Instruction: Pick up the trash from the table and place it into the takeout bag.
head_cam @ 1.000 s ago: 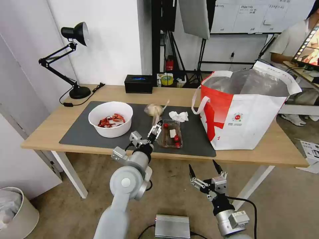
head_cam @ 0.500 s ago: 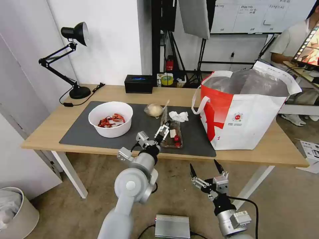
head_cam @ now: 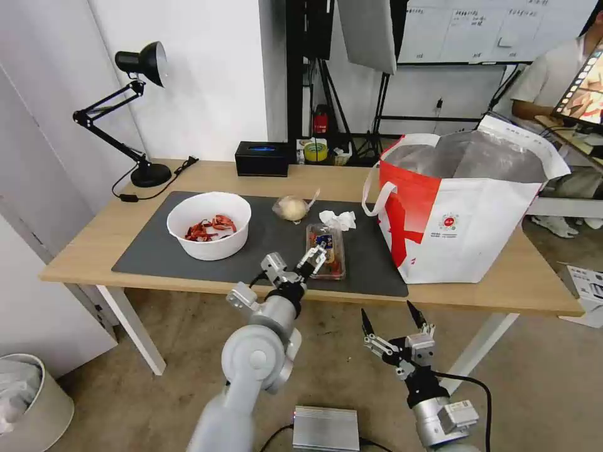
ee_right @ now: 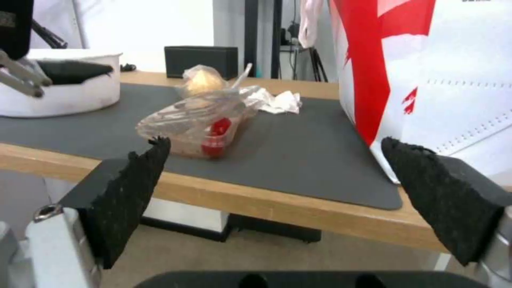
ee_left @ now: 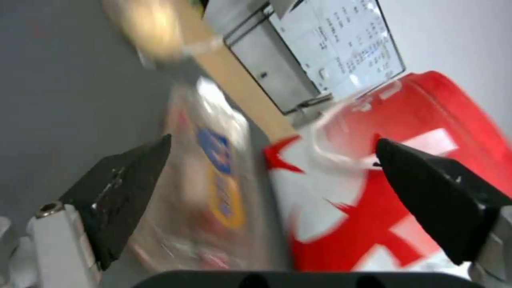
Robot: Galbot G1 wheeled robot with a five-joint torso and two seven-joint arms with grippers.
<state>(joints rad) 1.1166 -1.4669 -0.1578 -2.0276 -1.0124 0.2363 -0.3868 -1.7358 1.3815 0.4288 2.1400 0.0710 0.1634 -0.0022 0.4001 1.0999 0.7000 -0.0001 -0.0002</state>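
**Left arm has swung right, and the clamshell lid is now down**

Compared with a second ago, your left gripper (head_cam: 312, 258) has travelled rightward along the near edge of the mat and now sits at the near-left corner of the clear plastic clamshell (head_cam: 325, 250). The clamshell's lid, which was tipped up half a second ago, now lies flat over the cherry tomatoes, its blue and yellow label facing up.

In the left wrist view you see the two black fingers (ee_left: 125, 188) spread wide, with the blurred clamshell (ee_left: 211, 192) lying between them and nothing gripped. The takeout bag (ee_left: 405, 172) fills the right side of that view.

Your right gripper (head_cam: 391, 319) hangs below the table's front edge, well apart from the trash, its jaws wide apart and empty. Its wrist camera looks across the tabletop at the clamshell (ee_right: 197, 122), with the clear bag with beige lump (ee_right: 205, 82) and the crumpled white tissue (ee_right: 272, 100) behind it.

On the table (head_cam: 88, 245), the white round bowl (head_cam: 209, 225) of red scraps stands on the left part of the dark grey mat (head_cam: 157, 260). The bagged lump and the tissue lie just beyond the clamshell. The takeout bag stands upright and open at the mat's right end, its red panel facing the clamshell.
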